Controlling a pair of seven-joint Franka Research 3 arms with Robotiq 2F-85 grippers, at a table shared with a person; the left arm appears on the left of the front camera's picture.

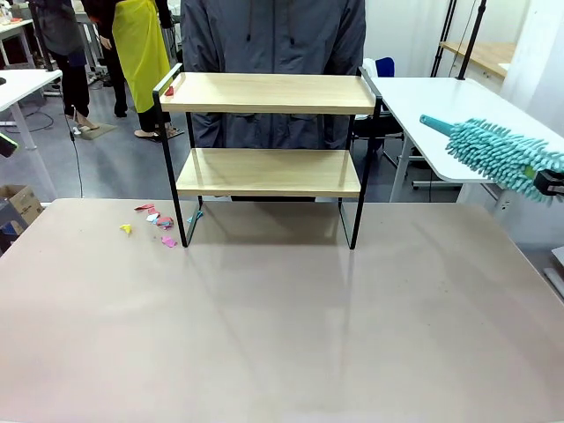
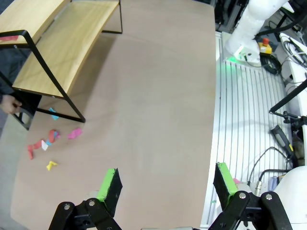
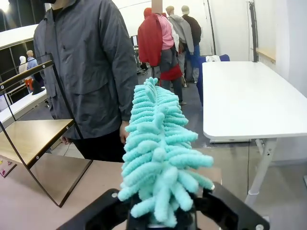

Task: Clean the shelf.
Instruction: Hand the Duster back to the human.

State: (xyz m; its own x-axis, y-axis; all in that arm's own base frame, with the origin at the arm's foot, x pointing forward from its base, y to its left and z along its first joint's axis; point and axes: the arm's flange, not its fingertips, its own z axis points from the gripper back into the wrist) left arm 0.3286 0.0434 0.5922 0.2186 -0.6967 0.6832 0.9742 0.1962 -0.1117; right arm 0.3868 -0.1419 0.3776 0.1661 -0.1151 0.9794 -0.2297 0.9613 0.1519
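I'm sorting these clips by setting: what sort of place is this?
Probably a robotics lab or workshop: plain white tables, cables and an emergency-stop button beside a robot base, and a small shelf set on the work table for testing.

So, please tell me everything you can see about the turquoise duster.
The duster is a long head of soft turquoise chenille-like fingers, fluffy and clean-looking. The right tool is shut on its base, holding it in the air at the table's right edge, off to the right of the shelf and not touching it. Its smooth turquoise tip points up-left.
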